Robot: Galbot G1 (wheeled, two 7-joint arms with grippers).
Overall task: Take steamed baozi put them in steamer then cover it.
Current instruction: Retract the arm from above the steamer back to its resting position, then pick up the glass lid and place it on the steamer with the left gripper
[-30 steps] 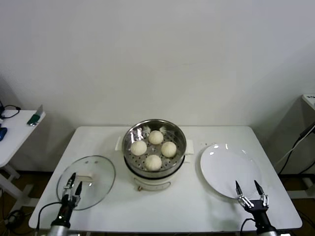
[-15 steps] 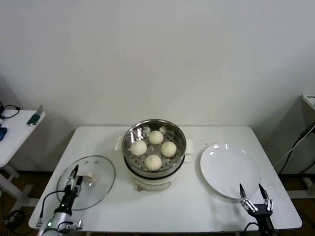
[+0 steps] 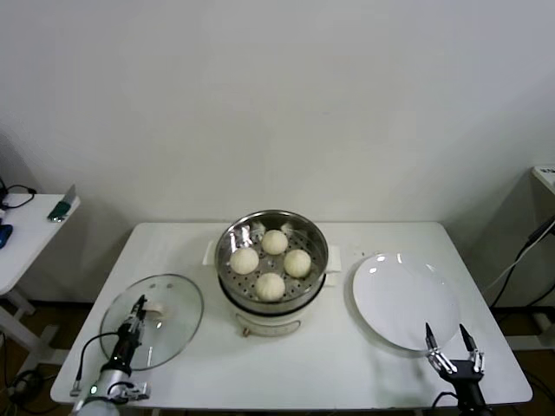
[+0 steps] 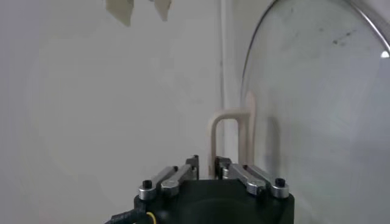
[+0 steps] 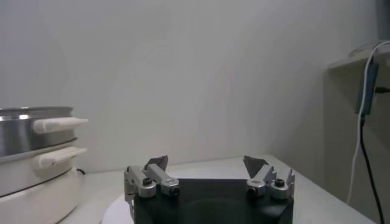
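Presently, the left end effector (image 3: 137, 308) sat over the cover (image 3: 153, 320), which lay flat near the worktop's (image 3: 329, 355) front-left corner. Its jaws were drawn nearly together about the cover's white bar handle (image 4: 230, 131); whether they had yet pinched it firmly could not be confirmed, though the posture was judged to be a grasp taken for lifting. The cover was presumably set there to leave the pot open for loading.

At the worktop's centre, toward the back edge, stood the steamer (image 3: 271, 269), uncovered, with all four steamed baozi (image 3: 270, 285) resting on its perforated tray. Loading was therefore judged complete, covering outstanding.

An empty white plate (image 3: 405, 300) lay right of the steamer, near the front-right corner. The right end effector (image 3: 452, 341) hung just inside the front edge there, jaws spread wide, holding nothing, evidently idle.

The worktop was plain white. A bare white wall stood behind it, and a small side table (image 3: 26, 234) stood at far left.
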